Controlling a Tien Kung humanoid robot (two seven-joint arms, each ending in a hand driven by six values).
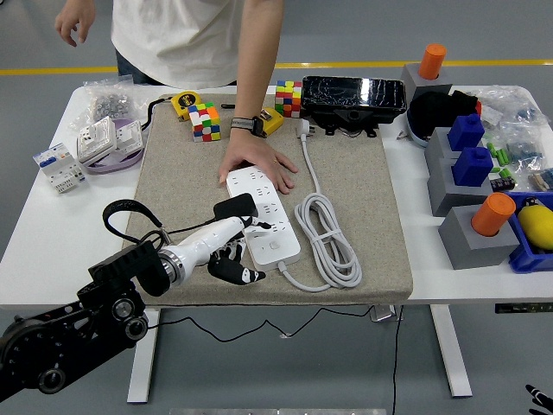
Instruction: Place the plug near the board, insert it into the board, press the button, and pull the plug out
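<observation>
Black left arm (78, 316) enters from the lower left corner and reaches over the near part of a beige mat (363, 216) on the white counter (43, 233). Left hand (226, 251) sits just beside the near left edge of the white board (266, 216). One finger (259, 226) is extended and rests on the board's top face; the other fingers curl downward over the mat, holding nothing that can be seen. Black plug (235, 207) lies at the board's left edge, just beyond the hand, apart from the fingers; whether it is seated in a socket cannot be told. Its black cable loops back along the arm.

White cord (328, 238) lies coiled on the mat to the right of the board, its white plug (304, 129) farther back.

Person's hand (259, 160) presses flat on the far end of the board, fingers spread.

Two cubes (206, 121) (289, 97) and a black case (354, 93) sit along the far edge. Grey blocks (467, 229) stand at the right.
</observation>
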